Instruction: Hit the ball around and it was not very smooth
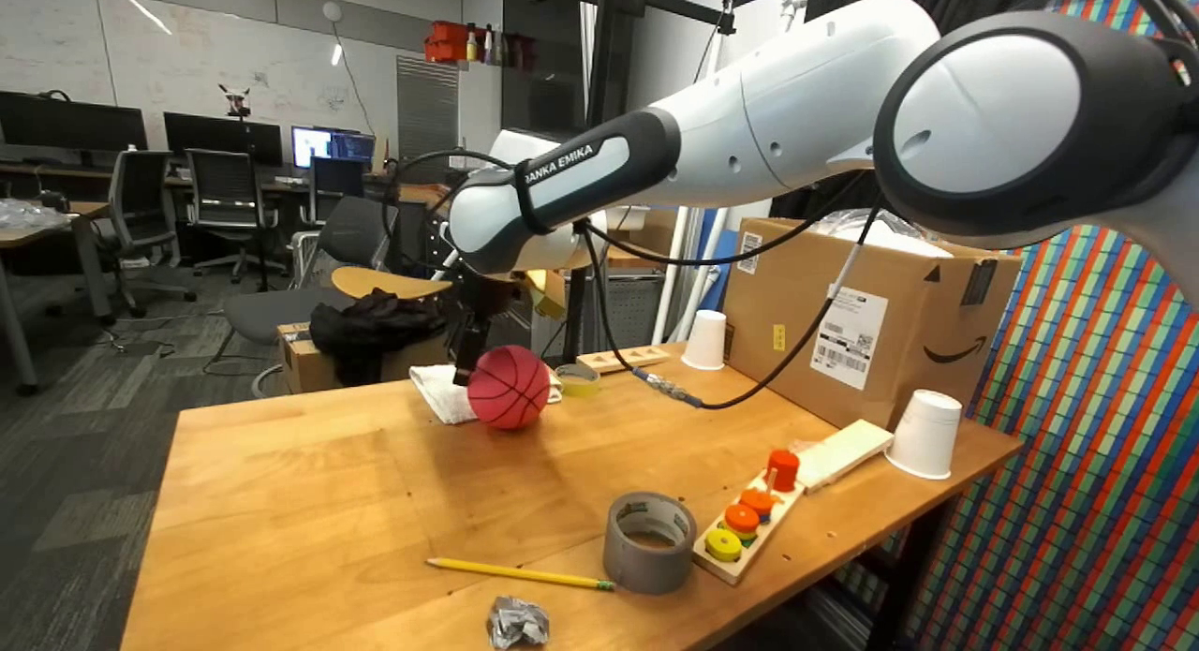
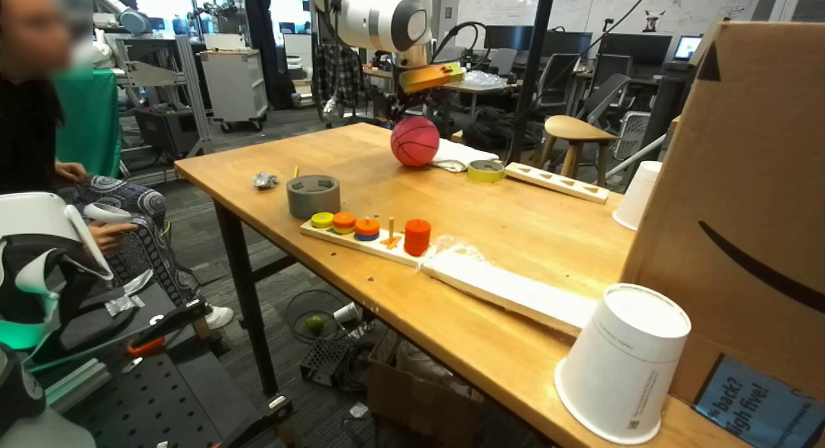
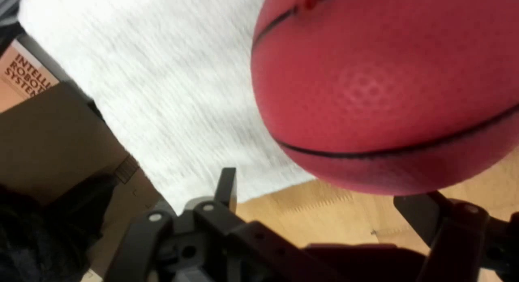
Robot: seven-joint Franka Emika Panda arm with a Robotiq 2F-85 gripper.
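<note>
Fingers (image 3: 226, 188) spread well apart in my wrist view, wood of the worktop (image 1: 309, 501) showing between them. Ball (image 1: 509, 389): in both exterior views it sits on the worktop just beside the fingers, partly hiding the white towel (image 1: 440, 393). My wrist view has it large at upper right, dark seams curving across it, lower rim meeting one fingertip. Whether that fingertip actually touches the ball I cannot tell; the tip is partly covered from this angle. My arm (image 1: 806, 89) reaches in over the worktop, fingers low at the ball's side.

Other items. Yellow tape (image 2: 486, 175) lies flat near the towel, and just beside it a wooden strip (image 2: 555, 184) with triangular holes. Well apart from the ball, I note grey tape (image 1: 646, 565) lying flat, hole up. Pencil (image 1: 515, 573) has its eraser end just beside that tape; crumpled foil (image 1: 517, 625) is near the pencil. Peg board (image 2: 387, 254), beside the grey tape, carries yellow and orange discs (image 2: 323, 220) and a taller red stack (image 2: 417, 238). Plank (image 2: 509, 287) runs on from its end toward an upside-down cup (image 2: 625, 370) by the box (image 1: 768, 290). Second cup (image 1: 704, 340), also upside down, stands near the box.
</note>
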